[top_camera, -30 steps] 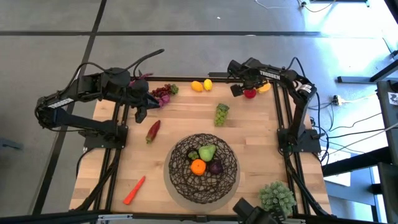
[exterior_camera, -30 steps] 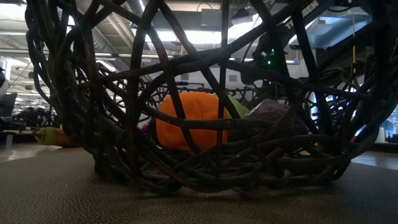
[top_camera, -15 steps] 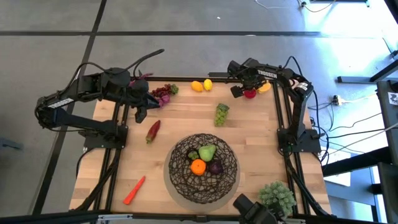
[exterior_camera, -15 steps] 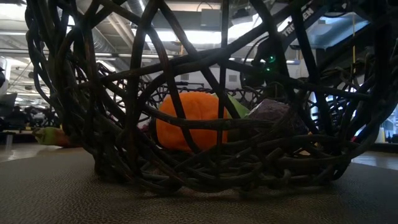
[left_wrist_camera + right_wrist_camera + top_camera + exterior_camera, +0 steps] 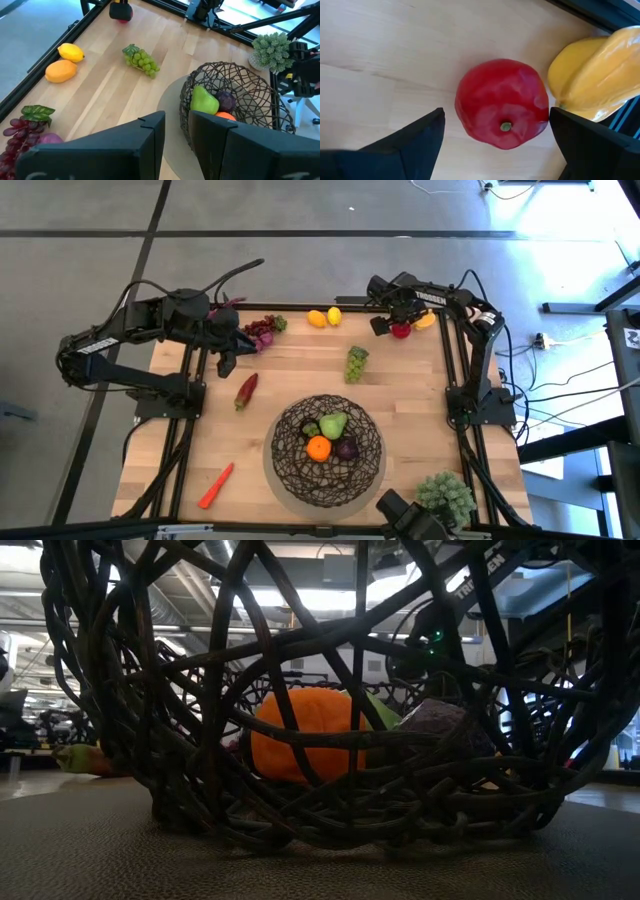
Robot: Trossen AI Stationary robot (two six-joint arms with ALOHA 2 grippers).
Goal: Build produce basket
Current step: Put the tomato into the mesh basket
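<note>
The right tool (image 5: 492,137) hangs spread wide over the round red apple (image 5: 502,104) at the counter's (image 5: 400,405) 1 o'clock corner. The left tool (image 5: 176,131), nearly closed and empty, waits at 10 o'clock. The dark woven wire basket (image 5: 290,455) sits at 6 o'clock

You can read one marking only: white "TROSSEN" lettering along the right arm's (image 5: 432,298) forearm in the high view. In the low view, white letters on a dark arm (image 5: 478,578) behind the basket wires are partly hidden, so you cannot make them out. No other text, label or number is legible.
</note>
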